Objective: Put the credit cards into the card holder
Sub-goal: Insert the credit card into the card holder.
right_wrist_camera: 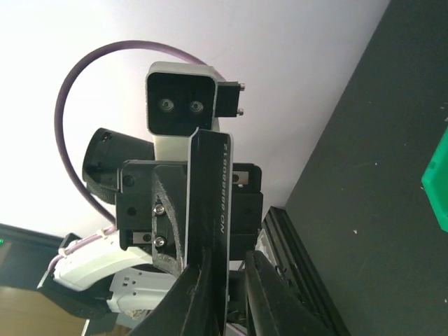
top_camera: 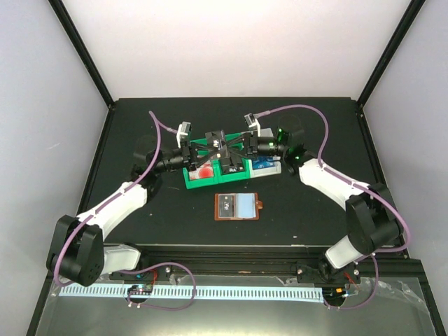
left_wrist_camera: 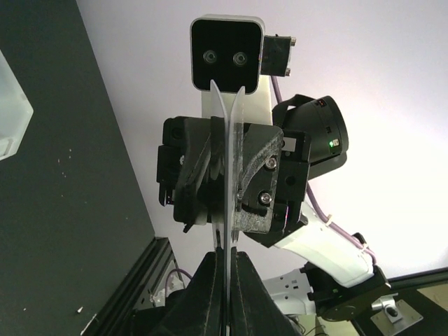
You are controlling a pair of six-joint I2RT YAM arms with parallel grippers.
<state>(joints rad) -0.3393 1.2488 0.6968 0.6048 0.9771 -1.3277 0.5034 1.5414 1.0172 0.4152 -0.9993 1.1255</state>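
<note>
We see the left jaws shut on a thin black plastic credit card (right_wrist_camera: 210, 196), also between the right jaws, whose grip we cannot tell.

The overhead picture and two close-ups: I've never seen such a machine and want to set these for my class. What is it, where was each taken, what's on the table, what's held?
These are two robot arms bolted to a table, each ending in a two-finger gripper. The wide picture looks down from above; each close-up comes from a camera on one wrist. On the table lie an open brown wallet and a green bin with cards in it. Above the bin, the left gripper is shut on a black card. The right gripper's fingers stand either side of it; whether they squeeze is unclear.
</note>
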